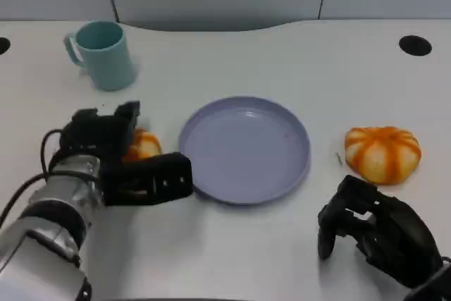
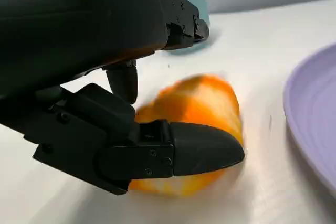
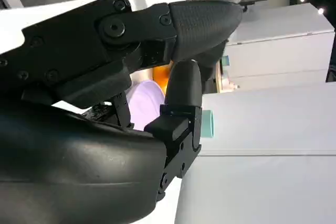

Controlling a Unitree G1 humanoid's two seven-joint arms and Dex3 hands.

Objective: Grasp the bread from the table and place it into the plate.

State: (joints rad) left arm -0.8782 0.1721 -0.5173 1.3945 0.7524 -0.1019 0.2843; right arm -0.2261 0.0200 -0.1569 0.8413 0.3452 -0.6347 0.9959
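Note:
A small orange bread [image 1: 144, 144] lies on the white table just left of the lilac plate [image 1: 282, 174]. My left hand [image 1: 120, 156] lies around it, fingers [image 1: 128, 114] on its far side and the thumb [image 1: 162, 177] on its near side, with gaps between them. In the left wrist view the bread [image 2: 197, 111] is blurred behind the thumb [image 2: 202, 148], and the plate [image 2: 315, 124] rim is beside it. My right hand [image 1: 370, 230] rests near the front right, fingers loosely bent, holding nothing. A larger orange striped bread [image 1: 382, 153] lies right of the plate.
A teal mug [image 1: 106, 54] stands at the back left. A dark round hole [image 1: 415, 45] marks the table at the back right. The table's far edge curves along the grey wall.

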